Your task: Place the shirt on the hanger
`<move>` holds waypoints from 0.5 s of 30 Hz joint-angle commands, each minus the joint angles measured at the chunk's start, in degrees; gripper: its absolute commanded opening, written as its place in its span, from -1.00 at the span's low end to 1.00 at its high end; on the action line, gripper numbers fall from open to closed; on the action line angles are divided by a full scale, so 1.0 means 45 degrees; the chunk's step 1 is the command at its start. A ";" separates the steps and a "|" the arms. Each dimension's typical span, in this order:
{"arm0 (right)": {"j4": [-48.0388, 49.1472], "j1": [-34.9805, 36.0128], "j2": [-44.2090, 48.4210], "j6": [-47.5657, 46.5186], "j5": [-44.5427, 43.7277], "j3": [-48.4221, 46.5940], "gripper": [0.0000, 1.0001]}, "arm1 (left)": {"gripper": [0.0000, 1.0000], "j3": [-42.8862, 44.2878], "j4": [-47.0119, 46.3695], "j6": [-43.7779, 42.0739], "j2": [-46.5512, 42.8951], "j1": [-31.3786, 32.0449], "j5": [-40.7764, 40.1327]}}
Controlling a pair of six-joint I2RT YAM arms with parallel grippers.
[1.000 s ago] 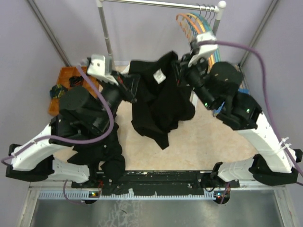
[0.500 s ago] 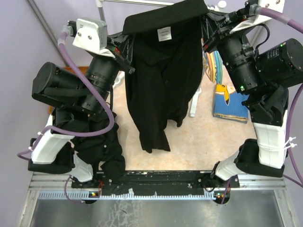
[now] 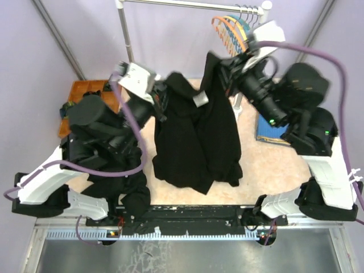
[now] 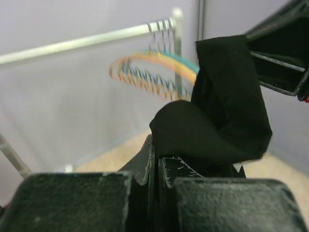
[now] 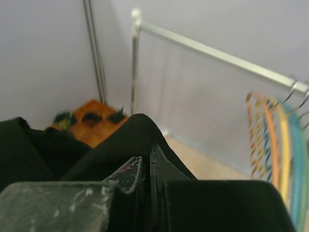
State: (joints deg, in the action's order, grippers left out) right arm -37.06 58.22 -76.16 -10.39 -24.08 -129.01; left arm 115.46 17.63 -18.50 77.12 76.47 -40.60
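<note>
Shirt (image 3: 199,136) has dropped lower; left gripper (image 4: 155,153), right gripper (image 5: 147,162) clamp it.

Overhead view looks down from behind; close wrist views face the shared silver metal clothes rail (image 3: 193,4).

The black shirt (image 3: 196,136) is hanging in mid-air, lifted at two points along its top, the right one riding higher. It is drooping in loose crumpled folds, with its white label (image 3: 199,99) showing. The orange hanger (image 4: 135,58) is hanging by its hook from the rail (image 4: 87,41), near the shirt's raised corner.
</note>
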 commanded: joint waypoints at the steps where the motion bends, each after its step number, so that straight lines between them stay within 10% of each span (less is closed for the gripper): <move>1: -0.1656 -0.0119 0.0981 0.2605 0.0472 0.3758 -1.00 | -1.00 -0.3703 0.1959 0.4719 -0.1310 -0.1804 0.2623; 15: 0.0695 -0.3956 0.3451 0.6204 0.3879 1.5106 -1.00 | -1.00 -1.4101 0.1364 1.0436 -0.3036 -0.4106 0.6638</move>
State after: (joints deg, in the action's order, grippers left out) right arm -42.46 44.38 -64.75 13.58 -11.20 -67.72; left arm 56.60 27.46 20.86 65.69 59.75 -16.53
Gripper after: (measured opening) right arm 0.010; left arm 0.014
